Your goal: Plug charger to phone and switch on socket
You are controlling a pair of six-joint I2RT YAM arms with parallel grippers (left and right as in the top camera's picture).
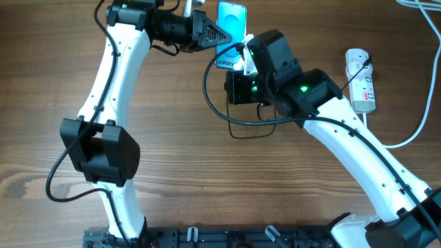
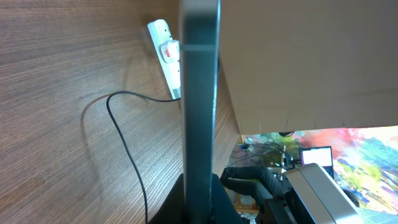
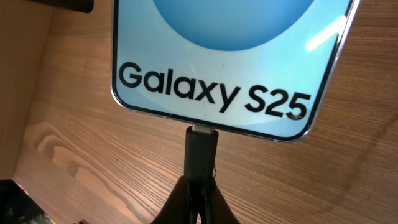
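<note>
Carefully, right end effector [image 3: 199,186] clamped on the charger [image 3: 200,146], left end effector [image 1: 215,32] gripping the phone [image 3: 230,62], I press straight in.

Setting: a robotics laboratory. Evidence: a white left arm [image 1: 114,69] and a white right arm [image 1: 358,155] rise from a black mounting rail [image 1: 207,238] at 6 o'clock on a wood-grain table [image 1: 207,186]. Left wrist view, 4 o'clock, past the table edge: tangled cables [image 2: 264,148], a lit monitor [image 2: 316,155], grey equipment [image 2: 320,193].
</note>
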